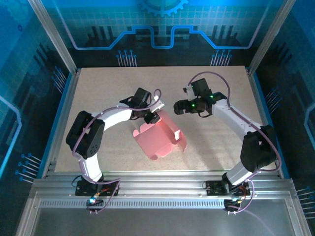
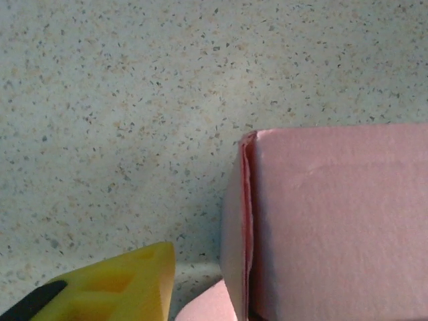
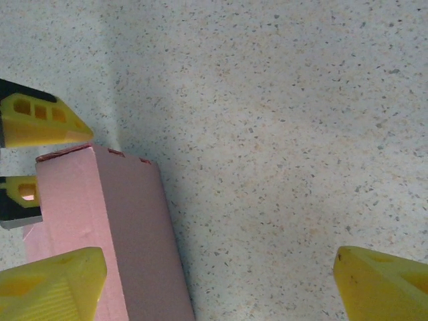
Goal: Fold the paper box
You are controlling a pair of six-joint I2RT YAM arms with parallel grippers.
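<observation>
Paper box [image 1: 158, 139], pink, part-folded, sits on the speckled table [image 1: 98, 93] at frame centre in the top view. Left gripper [image 1: 152, 117] is at its upper-left edge; one finger [image 2: 114, 287] stands just off a box wall and the other is hidden, so cannot tell whether it is clamped. Right gripper [image 3: 221, 259] is spread wide, holding nothing, with the box beside its lower-left finger.

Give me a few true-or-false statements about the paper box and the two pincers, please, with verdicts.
1. The paper box lies as a flat sheet. False: its walls stand up, partly folded.
2. The right pincer is wide open. True.
3. The right pincer clamps the box. False: its jaws are apart, with the box beside one finger.
4. The left pincer is at the box's far edge. True.
5. The box is blue. False: pink.
</observation>
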